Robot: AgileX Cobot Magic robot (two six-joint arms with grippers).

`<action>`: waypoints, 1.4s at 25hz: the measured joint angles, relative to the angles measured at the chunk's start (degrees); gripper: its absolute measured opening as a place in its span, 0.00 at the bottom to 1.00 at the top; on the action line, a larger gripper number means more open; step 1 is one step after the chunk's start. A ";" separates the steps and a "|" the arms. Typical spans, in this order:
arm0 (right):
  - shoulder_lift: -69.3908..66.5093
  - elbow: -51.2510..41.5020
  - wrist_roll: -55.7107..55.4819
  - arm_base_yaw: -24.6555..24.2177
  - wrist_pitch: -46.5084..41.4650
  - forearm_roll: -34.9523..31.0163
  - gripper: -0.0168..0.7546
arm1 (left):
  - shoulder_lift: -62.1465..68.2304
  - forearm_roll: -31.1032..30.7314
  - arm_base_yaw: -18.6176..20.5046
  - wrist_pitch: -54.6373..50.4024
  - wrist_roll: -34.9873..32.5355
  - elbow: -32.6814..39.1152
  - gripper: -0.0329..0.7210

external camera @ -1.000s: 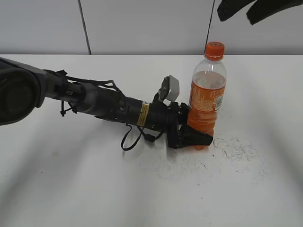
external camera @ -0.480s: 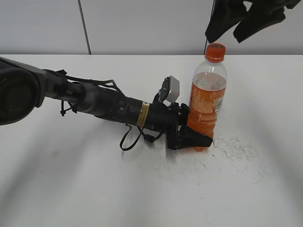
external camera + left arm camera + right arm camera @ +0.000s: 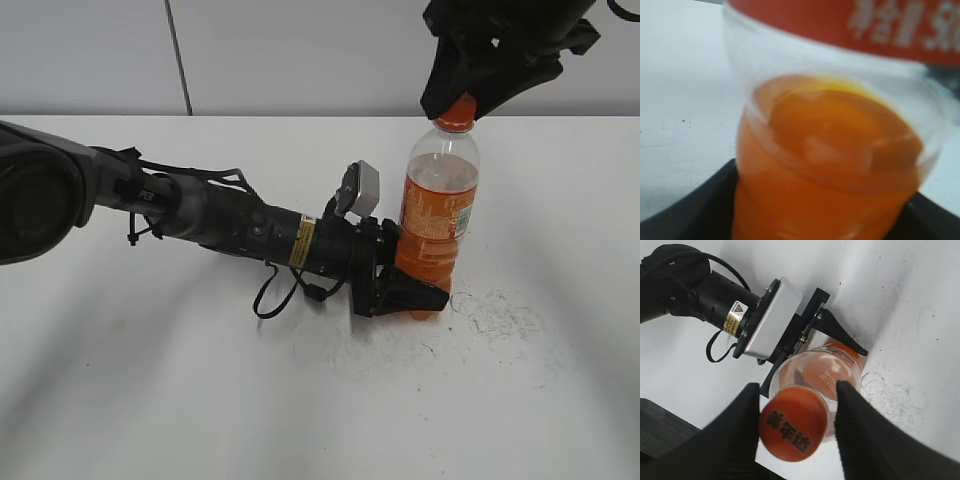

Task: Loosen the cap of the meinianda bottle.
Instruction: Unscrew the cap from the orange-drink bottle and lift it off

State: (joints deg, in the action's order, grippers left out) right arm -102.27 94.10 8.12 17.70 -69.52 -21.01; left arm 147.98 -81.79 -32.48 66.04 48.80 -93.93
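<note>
Right wrist view: right gripper (image 3: 794, 427) fingers spread, straddling the cap (image 3: 793, 429), not yet pinching. Left gripper (image 3: 408, 288) clamps the meinianda bottle (image 3: 436, 215) low, upright near the bench's middle. Thin wall will likely flex; grip the cap's sides.

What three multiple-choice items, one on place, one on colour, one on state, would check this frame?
1. Where does the left end effector grip the meinianda bottle?
A. neck
B. low on the body
C. label

2. What colour is the cap?
A. orange
B. blue
C. white

3. How does the right end effector stand at the cap?
A. fingers either side, gaps showing
B. far off
C. lying on the table

Key: B, the exterior view shows it clamped near the base; A, the right wrist view shows orange; A, the fingers flank the cap there.
</note>
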 joint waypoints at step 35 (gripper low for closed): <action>0.46 0.02 -4.23 0.06 -0.50 0.99 0.61 | 0.00 -0.29 0.00 0.00 0.07 -0.12 0.78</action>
State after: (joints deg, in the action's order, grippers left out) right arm -101.81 94.12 3.90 17.76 -70.02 -20.02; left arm 147.98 -82.08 -32.48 66.04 48.87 -94.05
